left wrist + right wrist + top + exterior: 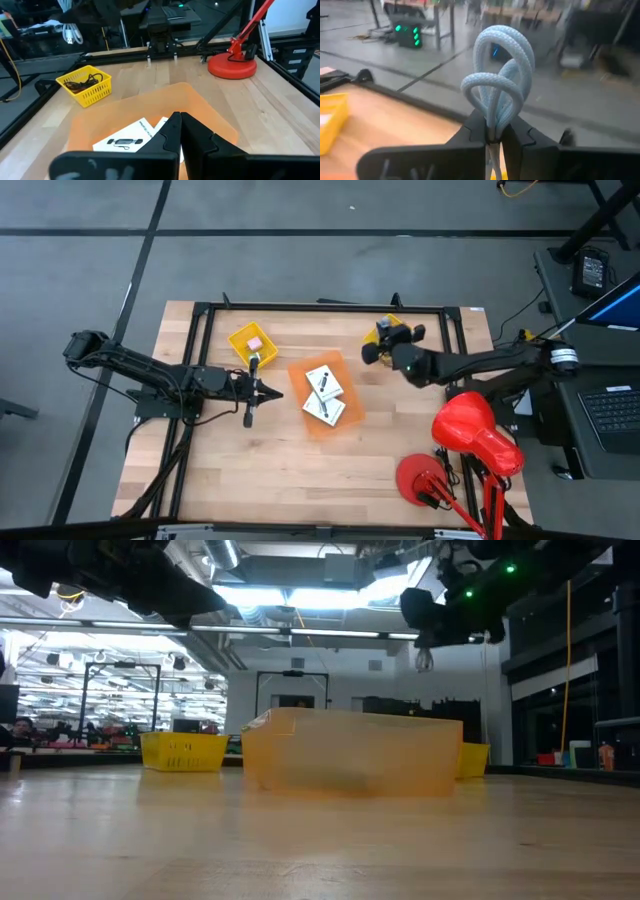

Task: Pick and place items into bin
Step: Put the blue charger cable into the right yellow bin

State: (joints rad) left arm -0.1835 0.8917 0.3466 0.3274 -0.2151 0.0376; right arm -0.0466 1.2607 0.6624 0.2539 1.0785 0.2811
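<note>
The right wrist view shows the right gripper (pixel 493 131) pinching a looped pale-blue woven cord (pixel 498 82). The left gripper (pixel 179 131), pressed together, hovers at the translucent orange bin's (pixel 210 107) rim.

No text, label, brand or number can be read anywhere here. The two white square cards (pixel 324 394) in the orange bin (pixel 300 375) carry black marks, with faint lines of small print on one card (pixel 127 141) in the left wrist view, but none of it is legible. The laptop screen (pixel 617 302) at about 3 o'clock from the bin shows only blue, with no readable characters.
</note>
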